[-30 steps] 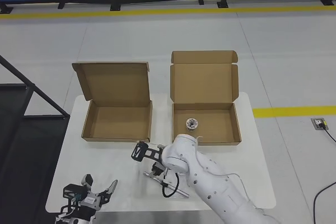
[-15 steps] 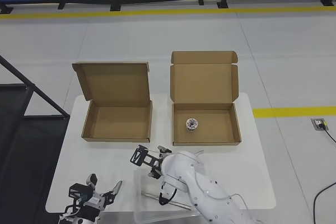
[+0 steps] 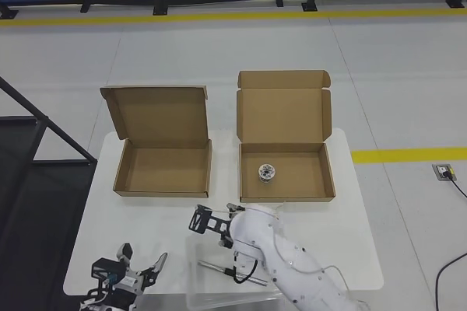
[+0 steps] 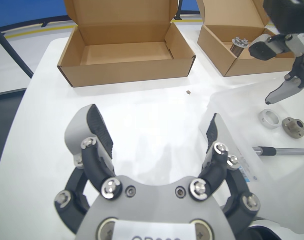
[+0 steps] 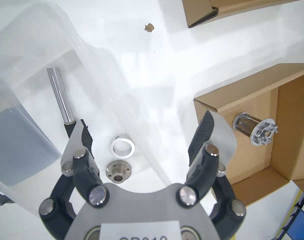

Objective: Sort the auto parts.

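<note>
Right arm is stretched out over the middle of the white desk (image 3: 140,225). Its right end effector (image 5: 145,123) hangs above the clear plastic tray (image 4: 232,93), fingers spread wide and gripping nothing. The left end effector (image 4: 153,113) hangs raised at the desk's near left corner, facing the boxes, its jaws well apart too and holding nothing.

Count in the tray:
- one slim silver metal rod (image 5: 60,94)
- one pale metal ring (image 5: 122,148)
- one brass-coloured flanged hub (image 5: 118,171)

Ring and hub lie just beside each other, right below the right end effector; the rod lies a little apart from them.

At the far side there are two open brown cardboard boxes, lids up. The left box (image 3: 162,169) is one, and the right box (image 3: 303,175) holds one silver cylindrical part (image 3: 266,172). One tiny brown scrap (image 5: 149,27) lies on the desk between tray and boxes.
</note>
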Controlling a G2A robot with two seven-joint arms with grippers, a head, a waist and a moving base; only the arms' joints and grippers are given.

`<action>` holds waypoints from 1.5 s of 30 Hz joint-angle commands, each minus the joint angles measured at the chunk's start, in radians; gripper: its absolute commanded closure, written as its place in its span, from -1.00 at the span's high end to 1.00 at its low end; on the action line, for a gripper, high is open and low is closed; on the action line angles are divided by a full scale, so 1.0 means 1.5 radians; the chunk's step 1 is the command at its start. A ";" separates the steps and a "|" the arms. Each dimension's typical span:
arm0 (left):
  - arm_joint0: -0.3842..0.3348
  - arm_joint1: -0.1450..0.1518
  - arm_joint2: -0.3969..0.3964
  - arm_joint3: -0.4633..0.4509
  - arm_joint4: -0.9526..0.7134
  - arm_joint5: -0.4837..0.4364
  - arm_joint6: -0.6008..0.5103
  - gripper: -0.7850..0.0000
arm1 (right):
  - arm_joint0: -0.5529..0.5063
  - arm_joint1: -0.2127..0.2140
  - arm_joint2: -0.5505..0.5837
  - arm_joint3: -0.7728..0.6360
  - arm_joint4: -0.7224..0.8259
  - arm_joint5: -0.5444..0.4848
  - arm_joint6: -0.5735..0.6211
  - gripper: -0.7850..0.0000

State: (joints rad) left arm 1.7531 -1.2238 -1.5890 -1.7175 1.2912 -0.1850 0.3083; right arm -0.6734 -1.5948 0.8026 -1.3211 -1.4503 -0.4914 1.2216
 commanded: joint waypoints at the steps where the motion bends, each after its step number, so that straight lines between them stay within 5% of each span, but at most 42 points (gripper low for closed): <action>1: 0.000 0.000 -0.001 0.001 -0.002 -0.001 0.000 1.00 | 0.023 -0.006 -0.008 0.036 0.016 -0.006 0.008 0.66; 6: -0.001 0.000 -0.003 0.005 -0.005 0.000 0.003 1.00 | 0.066 -0.021 -0.028 0.105 0.052 -0.016 0.022 0.38; 13: -0.003 -0.001 -0.003 0.006 -0.004 0.001 0.002 1.00 | 0.105 -0.037 -0.044 0.172 0.094 -0.024 0.035 0.27; 23: -0.007 -0.002 -0.003 0.008 -0.002 0.003 0.002 1.00 | 0.136 -0.045 -0.048 0.214 0.112 -0.027 0.030 -0.90; 45: -0.019 -0.003 -0.005 0.019 -0.003 0.016 -0.019 1.00 | 0.198 -0.055 -0.041 0.293 0.113 -0.023 -0.002 -1.00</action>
State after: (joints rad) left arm 1.7295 -1.2277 -1.5975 -1.6927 1.2893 -0.1712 0.2867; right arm -0.3813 -1.6753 0.7430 -0.8895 -1.2806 -0.5247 1.2210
